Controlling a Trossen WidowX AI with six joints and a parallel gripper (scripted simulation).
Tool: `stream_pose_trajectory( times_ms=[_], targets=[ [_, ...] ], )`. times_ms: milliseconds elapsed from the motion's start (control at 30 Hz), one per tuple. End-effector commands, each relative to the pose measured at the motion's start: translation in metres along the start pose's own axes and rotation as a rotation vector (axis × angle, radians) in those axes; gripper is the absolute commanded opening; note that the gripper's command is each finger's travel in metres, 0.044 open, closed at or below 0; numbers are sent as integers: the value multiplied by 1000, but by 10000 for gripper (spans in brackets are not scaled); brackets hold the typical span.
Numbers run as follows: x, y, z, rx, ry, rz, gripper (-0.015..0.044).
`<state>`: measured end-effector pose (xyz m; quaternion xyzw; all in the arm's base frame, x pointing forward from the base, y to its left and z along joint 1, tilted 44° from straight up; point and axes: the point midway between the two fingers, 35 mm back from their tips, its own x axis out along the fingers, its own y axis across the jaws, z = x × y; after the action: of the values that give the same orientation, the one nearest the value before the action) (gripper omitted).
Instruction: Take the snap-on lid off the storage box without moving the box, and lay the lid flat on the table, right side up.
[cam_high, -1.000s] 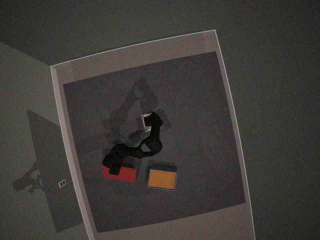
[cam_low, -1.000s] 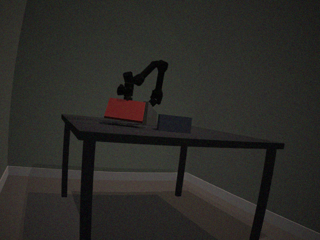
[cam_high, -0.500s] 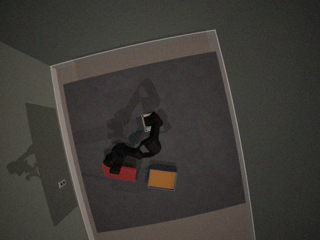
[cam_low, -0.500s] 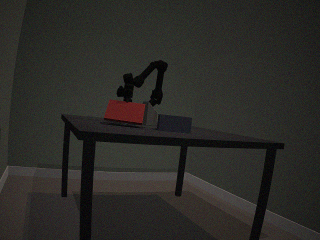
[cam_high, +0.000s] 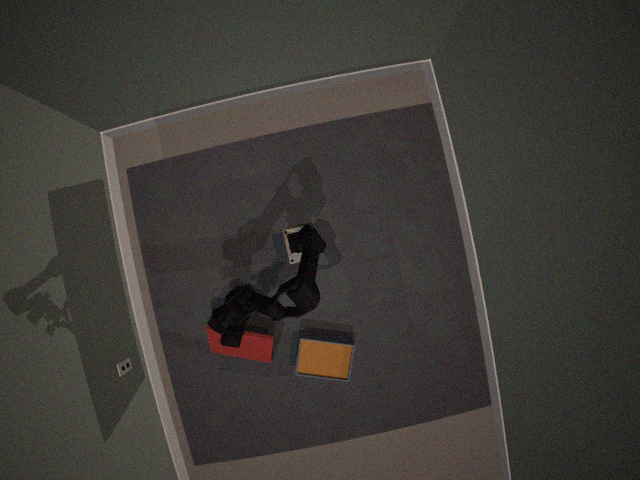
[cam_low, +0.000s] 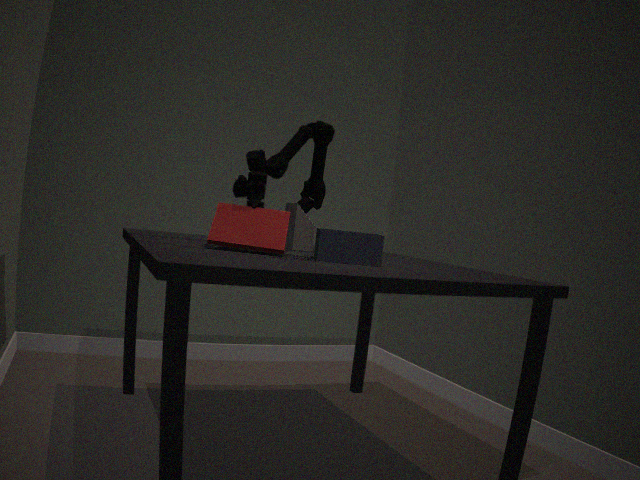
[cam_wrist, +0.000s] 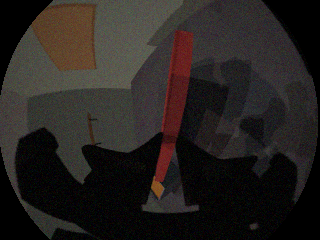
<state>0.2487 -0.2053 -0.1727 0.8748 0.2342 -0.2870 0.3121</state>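
Observation:
The red lid (cam_high: 253, 347) (cam_low: 249, 227) (cam_wrist: 179, 75) is off the box and tilted steeply, its broad red face toward the exterior camera. My gripper (cam_low: 254, 205) (cam_wrist: 168, 136) is shut on its upper edge; the wrist view shows the lid edge-on between the fingertips. The lid's lower edge is very close to the table (cam_high: 392, 206) (cam_low: 439, 268); I cannot tell whether it touches. The open storage box (cam_high: 330, 336) (cam_low: 348, 248), dark blue with orange showing inside, stands upright on the table, apart from the lid and to its right in the top and exterior views. The arm hides part of the lid in the top view.
The arm's pale base mount (cam_high: 295, 256) (cam_low: 305, 232) stands behind the lid and box in the exterior view. The arm arches from it toward the lid. The table's left edge (cam_low: 142, 250) lies beyond the lid. A small orange patch (cam_wrist: 158, 189) shows between the fingers, unclear what.

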Motion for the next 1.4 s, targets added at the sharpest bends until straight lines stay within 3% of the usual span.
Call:
stream_pose_trajectory(
  times_ms=[0, 1367],
  targets=[
    [2, -1, 0, -1, -2, 4, 0],
    [23, -26, 0, -1, -1, 4, 0]
  ],
)
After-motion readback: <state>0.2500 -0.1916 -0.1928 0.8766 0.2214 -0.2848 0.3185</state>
